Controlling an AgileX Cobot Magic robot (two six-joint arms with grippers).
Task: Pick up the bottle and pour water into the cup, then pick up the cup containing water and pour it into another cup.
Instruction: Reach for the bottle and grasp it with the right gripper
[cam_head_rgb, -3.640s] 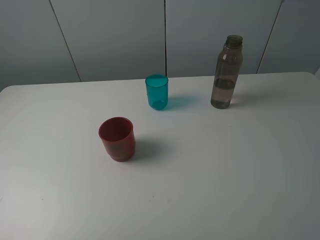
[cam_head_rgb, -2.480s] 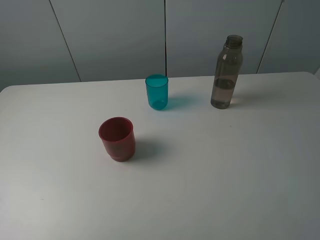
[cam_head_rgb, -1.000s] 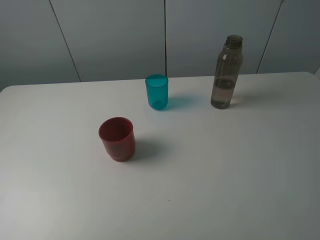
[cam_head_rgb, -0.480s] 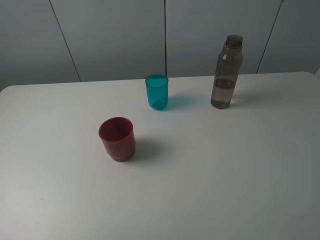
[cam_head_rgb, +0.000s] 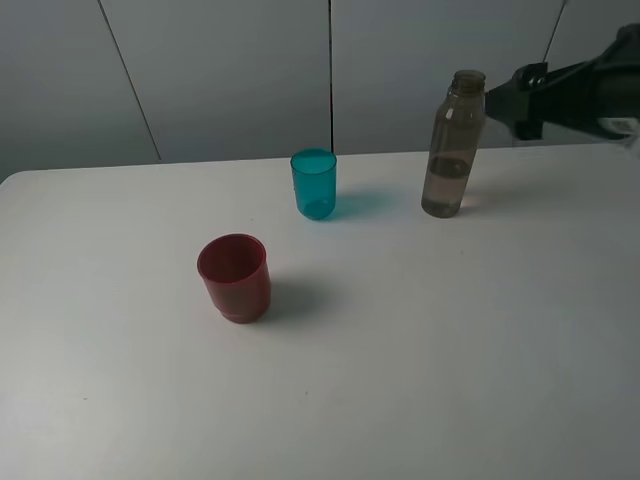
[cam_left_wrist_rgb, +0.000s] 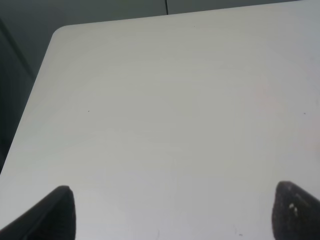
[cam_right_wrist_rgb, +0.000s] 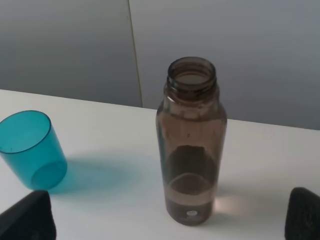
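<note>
The smoky grey-brown bottle (cam_head_rgb: 455, 145) stands upright and uncapped at the back right of the white table, with a little water in its lower part. It also shows in the right wrist view (cam_right_wrist_rgb: 191, 145). The teal-blue cup (cam_head_rgb: 314, 184) stands upright to its left and shows in the right wrist view (cam_right_wrist_rgb: 31, 150) too. The dark red cup (cam_head_rgb: 234, 278) stands nearer the front left. My right gripper (cam_head_rgb: 505, 100) hovers just right of the bottle's neck, open and apart from it; its fingertips (cam_right_wrist_rgb: 27, 220) point toward the bottle. My left gripper (cam_left_wrist_rgb: 172, 212) is open over bare table.
The white table (cam_head_rgb: 450, 350) has a rounded corner and edge in the left wrist view (cam_left_wrist_rgb: 55, 35). Grey wall panels (cam_head_rgb: 220, 70) stand right behind the table's back edge.
My right arm has come into the exterior view from the upper right and now sits beside the bottle's neck. The bottle and both cups have not moved.
</note>
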